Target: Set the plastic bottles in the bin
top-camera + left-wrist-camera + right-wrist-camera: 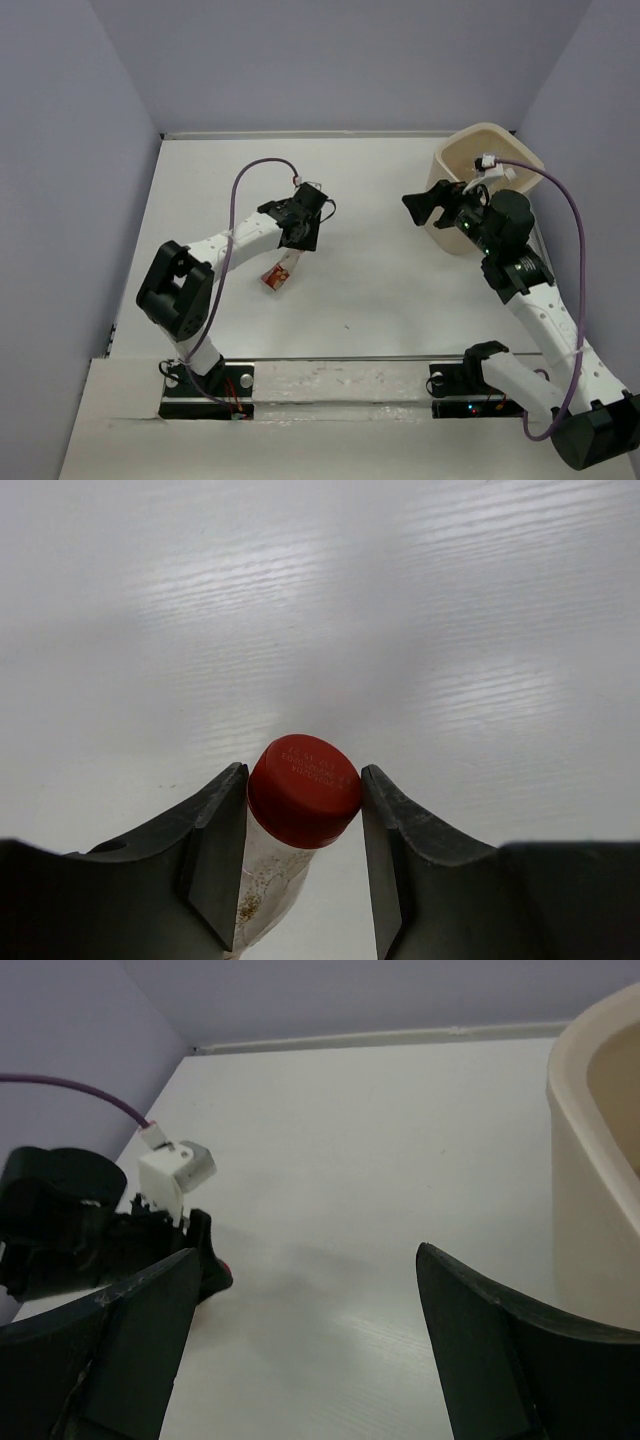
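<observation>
One small clear plastic bottle (279, 273) with a red cap (304, 790) shows left of the table's middle. My left gripper (297, 243) has its fingers against both sides of the cap (304, 770), and the clear body slants down below them, away from the palm. I cannot tell whether the bottle rests on the table or hangs just above it. The beige bin (452, 160) stands at the back right and its inside is partly hidden; its wall fills the right edge of the right wrist view (590, 1160). My right gripper (424, 205) is open and empty just left of the bin (305, 1255).
Grey walls close the table at the back and on both sides. My left arm's wrist and purple cable (80, 1220) show at the left of the right wrist view. White tabletop (380, 270) lies between the two grippers.
</observation>
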Tool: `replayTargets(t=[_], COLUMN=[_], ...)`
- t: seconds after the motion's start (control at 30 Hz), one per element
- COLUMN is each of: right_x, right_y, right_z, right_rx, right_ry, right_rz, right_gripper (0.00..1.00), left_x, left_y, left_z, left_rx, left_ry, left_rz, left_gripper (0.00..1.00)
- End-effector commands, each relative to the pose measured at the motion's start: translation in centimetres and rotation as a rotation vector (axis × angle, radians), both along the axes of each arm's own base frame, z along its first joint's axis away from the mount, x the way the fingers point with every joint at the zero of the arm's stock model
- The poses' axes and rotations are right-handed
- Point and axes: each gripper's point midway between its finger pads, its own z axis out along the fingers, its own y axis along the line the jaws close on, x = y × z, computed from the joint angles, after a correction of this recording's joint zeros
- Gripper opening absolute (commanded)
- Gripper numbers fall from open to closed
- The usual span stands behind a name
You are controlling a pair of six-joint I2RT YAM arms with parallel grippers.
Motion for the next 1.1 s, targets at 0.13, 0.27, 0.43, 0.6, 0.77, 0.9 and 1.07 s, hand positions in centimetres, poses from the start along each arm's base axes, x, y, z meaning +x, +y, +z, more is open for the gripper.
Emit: replayTargets(t=[0.13,0.27,0.43,0.6,0.77,0.9,1.07], right_x=[-4.1,-5.6,-7.0,-8.1,-9.1,-9.5,-10.2], right_y=[2.9,3.8,3.6,4.1,4.9,4.9,5.2], right_z=[-6.3,-9.7,-13.6,-17.7,-19.3,-20.3,-21.6], right_rx=[0.085,0.061,0.051,0.052,0.067,0.072,0.063], right_ry=[0.149,0.209,0.279,0.367,0.397,0.408,0.432], right_rz=[0.148,0.161,0.147,0.179,0.235,0.241,0.272], right_gripper=[0.82,0.71,0.14,0.00,0.00,0.00,0.00], left_x=[3.3,4.0,4.0,3.3,2.4,3.1,4.3], left_y=[-6.6,-8.2,-9.5,-12.8,-16.9,-20.2,-24.0], left_z=[15.4,23.8,32.4,38.4,44.0,46.7,48.4], left_rx=[-0.445,-0.603,-0.788,-0.982,-1.115,-1.204,-1.313], left_ry=[-0.310,-0.462,-0.621,-0.732,-0.835,-0.877,-0.907], left_rz=[-0.051,-0.083,-0.126,-0.231,-0.329,-0.394,-0.428], left_gripper=[0.00,0.00,0.00,0.00,0.00,0.00,0.00])
